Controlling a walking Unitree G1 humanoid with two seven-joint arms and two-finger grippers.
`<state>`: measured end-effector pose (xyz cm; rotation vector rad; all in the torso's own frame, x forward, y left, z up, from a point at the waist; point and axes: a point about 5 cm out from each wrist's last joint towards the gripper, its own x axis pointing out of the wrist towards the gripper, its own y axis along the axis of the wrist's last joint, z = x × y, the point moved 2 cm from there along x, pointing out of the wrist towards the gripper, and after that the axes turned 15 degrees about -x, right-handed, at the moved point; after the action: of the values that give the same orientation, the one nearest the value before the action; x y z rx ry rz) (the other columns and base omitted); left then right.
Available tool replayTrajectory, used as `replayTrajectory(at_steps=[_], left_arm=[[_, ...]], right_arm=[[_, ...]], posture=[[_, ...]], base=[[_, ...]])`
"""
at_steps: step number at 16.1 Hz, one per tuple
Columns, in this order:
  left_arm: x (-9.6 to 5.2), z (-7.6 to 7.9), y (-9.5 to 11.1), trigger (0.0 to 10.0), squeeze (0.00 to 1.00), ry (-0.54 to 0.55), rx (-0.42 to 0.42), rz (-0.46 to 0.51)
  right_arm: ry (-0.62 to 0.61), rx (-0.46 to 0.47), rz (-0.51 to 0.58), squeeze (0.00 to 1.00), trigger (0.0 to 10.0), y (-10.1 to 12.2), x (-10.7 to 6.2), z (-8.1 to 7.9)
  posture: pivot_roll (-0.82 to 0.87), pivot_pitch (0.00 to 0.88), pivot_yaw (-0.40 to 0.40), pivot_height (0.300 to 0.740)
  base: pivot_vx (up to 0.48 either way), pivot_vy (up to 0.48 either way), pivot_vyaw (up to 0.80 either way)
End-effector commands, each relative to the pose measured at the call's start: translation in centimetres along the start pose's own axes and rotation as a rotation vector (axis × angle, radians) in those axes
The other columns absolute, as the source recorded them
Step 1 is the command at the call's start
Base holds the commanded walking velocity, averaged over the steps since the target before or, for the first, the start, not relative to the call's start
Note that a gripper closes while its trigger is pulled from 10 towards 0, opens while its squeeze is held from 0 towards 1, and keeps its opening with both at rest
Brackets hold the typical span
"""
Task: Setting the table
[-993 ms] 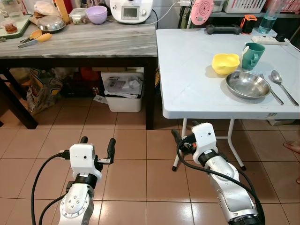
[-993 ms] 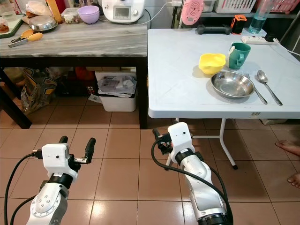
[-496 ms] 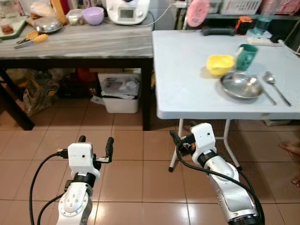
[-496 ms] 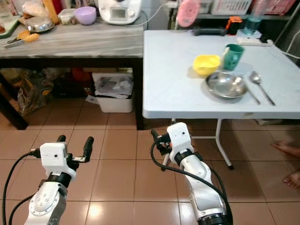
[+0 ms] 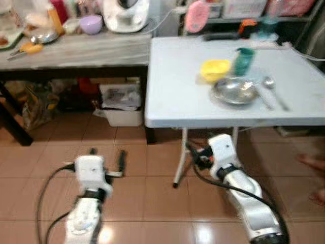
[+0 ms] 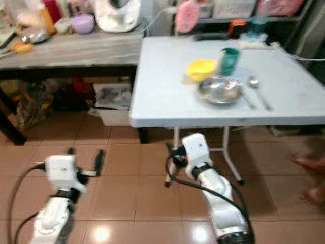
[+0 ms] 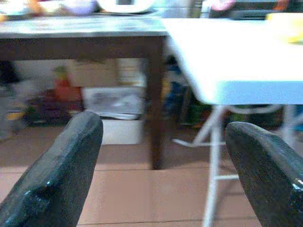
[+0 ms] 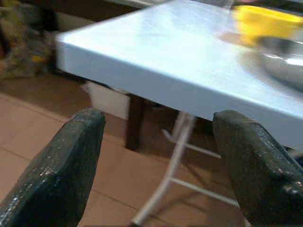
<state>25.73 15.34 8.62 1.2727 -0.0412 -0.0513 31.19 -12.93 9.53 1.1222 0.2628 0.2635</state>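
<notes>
On the white folding table (image 5: 177,96) stand a yellow bowl (image 5: 215,69), a green mug (image 5: 244,60) and a steel plate (image 5: 234,91). A fork (image 5: 265,98) and a spoon (image 5: 274,92) lie to the plate's right. Both arms are held at about table-top height over the tiled floor, short of the table. My left gripper (image 5: 106,154) is open and empty, its fingers (image 7: 71,175) wide apart. My right gripper (image 5: 198,147) sits just short of the table's front edge, also open and empty, with its fingers (image 8: 61,170) spread and the table edge (image 8: 156,85) ahead.
A grey-topped side table (image 5: 76,51) at the left carries a purple bowl (image 5: 91,24), a white appliance (image 5: 126,12) and a metal bowl (image 5: 43,36). A white bin (image 5: 122,101) sits beneath it. The folding table's leg (image 5: 180,152) stands near my right gripper. A person's feet (image 5: 311,162) are at the right.
The whole picture has shifted left and blurred, so the camera moved; the white table now sits more centrally. Both grippers stay at about table-top height and open.
</notes>
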Motion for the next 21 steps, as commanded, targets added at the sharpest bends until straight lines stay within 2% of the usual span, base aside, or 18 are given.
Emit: replayTrajectory(at_steps=[1,5,8,13,21], left_arm=[[-0.05,-0.76,0.12,10.0,0.0,0.021,0.015,-0.004],[-0.05,-0.76,0.12,10.0,0.0,0.021,0.015,-0.004],[0.05,-0.96,0.14,10.0,0.0,0.024,0.021,-0.003],[0.24,-0.78,0.67,10.0,0.0,0.011,-0.043,0.032],[0.38,-0.5,1.05,10.0,0.0,-0.018,-0.02,0.038]], right_arm=[[-0.007,0.007,0.015,0.0,10.0,0.39,0.21,-0.14],[-0.007,0.007,0.015,0.0,10.0,0.39,0.21,-0.14],[-0.064,0.009,0.007,0.0,10.0,0.21,0.44,0.55],[-0.03,0.005,0.01,0.0,10.0,0.22,0.53,0.14],[-0.026,0.008,0.015,0.0,10.0,0.22,0.58,0.04]], posture=[[-0.05,0.079,0.034,0.74],[-0.05,0.079,0.034,0.74],[-0.05,0.075,0.033,0.74],[-0.05,0.07,0.032,0.74],[-0.04,0.067,0.041,0.74]], base=[[0.0,-0.48,0.0],[0.0,-0.48,0.0],[0.0,-0.454,0.0],[0.0,0.0,0.0],[0.0,0.0,0.0]])
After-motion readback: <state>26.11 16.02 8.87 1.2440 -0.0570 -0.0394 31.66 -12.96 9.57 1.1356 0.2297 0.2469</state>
